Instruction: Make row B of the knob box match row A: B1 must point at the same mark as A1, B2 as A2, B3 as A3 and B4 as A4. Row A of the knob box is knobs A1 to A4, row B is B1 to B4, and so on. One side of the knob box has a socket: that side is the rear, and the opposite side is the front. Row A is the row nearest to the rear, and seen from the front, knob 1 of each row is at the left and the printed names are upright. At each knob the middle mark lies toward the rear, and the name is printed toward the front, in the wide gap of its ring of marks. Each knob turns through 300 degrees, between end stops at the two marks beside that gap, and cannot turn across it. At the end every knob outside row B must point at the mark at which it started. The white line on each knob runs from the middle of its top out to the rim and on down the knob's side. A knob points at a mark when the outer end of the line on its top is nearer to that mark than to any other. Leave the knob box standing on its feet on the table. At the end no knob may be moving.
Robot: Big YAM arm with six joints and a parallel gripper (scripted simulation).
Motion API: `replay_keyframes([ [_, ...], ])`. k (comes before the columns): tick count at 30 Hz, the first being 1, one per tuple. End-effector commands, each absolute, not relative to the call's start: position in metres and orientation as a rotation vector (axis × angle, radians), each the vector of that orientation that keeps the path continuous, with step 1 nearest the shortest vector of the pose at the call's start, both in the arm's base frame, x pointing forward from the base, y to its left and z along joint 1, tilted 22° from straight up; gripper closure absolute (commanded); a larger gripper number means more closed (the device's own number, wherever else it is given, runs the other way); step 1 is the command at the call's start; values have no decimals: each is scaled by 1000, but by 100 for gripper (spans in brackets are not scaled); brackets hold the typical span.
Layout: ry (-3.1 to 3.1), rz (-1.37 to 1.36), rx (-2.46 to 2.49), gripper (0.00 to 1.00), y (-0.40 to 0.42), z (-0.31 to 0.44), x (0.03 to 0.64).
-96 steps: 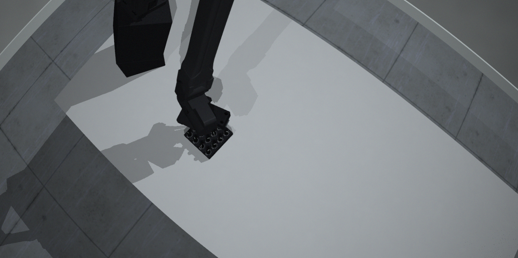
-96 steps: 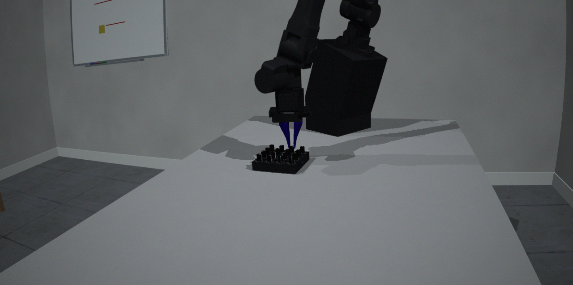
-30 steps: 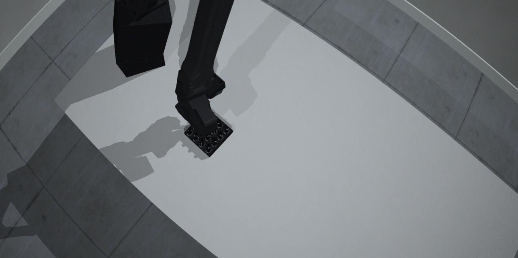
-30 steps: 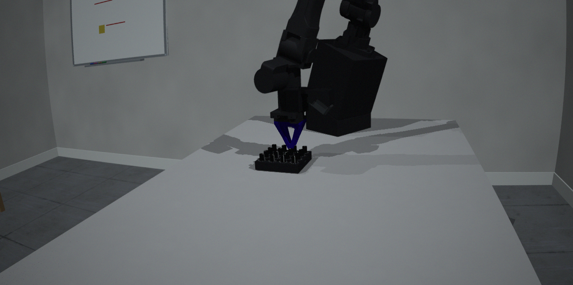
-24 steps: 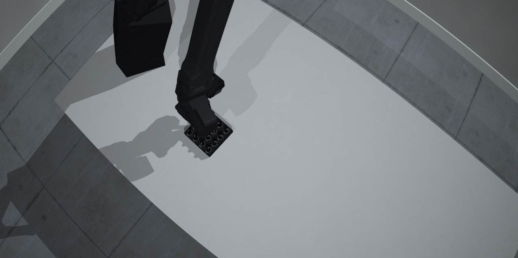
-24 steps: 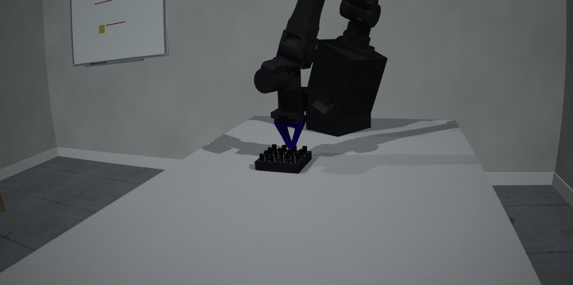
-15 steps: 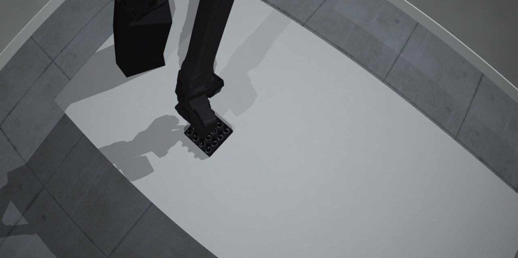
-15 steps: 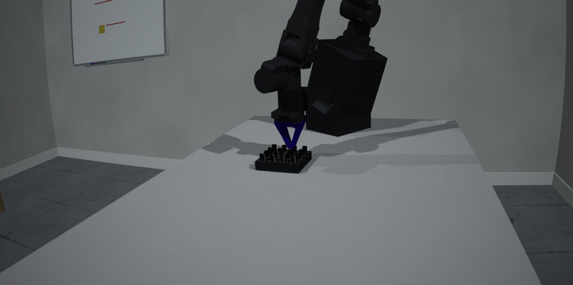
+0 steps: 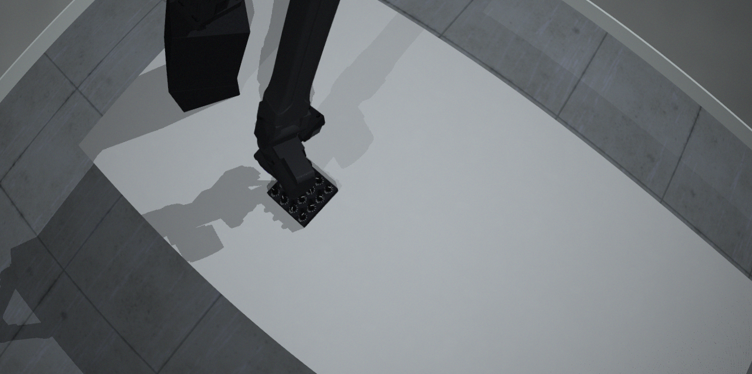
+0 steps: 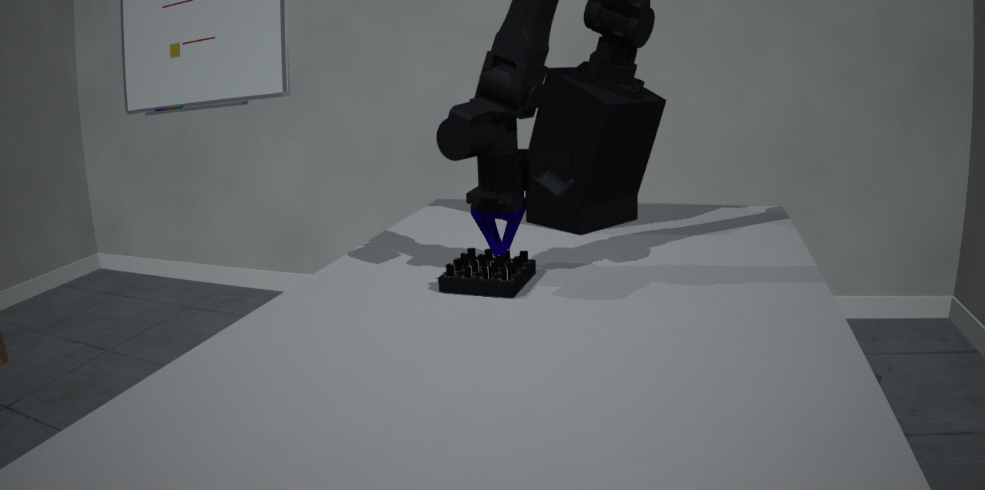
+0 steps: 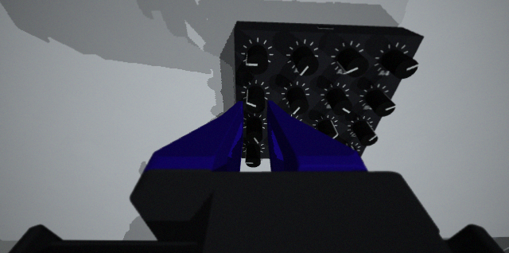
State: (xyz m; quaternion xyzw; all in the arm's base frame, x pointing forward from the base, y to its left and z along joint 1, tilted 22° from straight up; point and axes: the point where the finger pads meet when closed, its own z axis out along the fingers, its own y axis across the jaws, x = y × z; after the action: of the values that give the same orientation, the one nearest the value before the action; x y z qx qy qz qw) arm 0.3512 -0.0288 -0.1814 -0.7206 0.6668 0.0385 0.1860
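Above the knob box on the worktop, my tool slightly open, tips near knob B1

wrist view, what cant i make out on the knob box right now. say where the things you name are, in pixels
- Printed names, wrist view: too small and dark to read; knobs cover some.
- Knob C2, wrist view: behind the right-hand blue finger (image 11: 314,145).
- Knob D4, wrist view: mostly hidden by the same finger and the black tool (image 11: 255,109) body.
- Box's (image 11: 274,79) feet, wrist view: out of sight beneath it.
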Motion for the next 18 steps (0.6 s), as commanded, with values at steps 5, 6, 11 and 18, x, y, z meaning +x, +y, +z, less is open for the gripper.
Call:
replay_keyframes([
  [5,1855,107,-2043,82,-26,-183,355],
  [6,1855,107,-2043,82,-26,-183,355],
  [11,1855,107,-2043,82,-26,-183,355],
  [18,1855,107,-2043,82,-26,-183,355],
])
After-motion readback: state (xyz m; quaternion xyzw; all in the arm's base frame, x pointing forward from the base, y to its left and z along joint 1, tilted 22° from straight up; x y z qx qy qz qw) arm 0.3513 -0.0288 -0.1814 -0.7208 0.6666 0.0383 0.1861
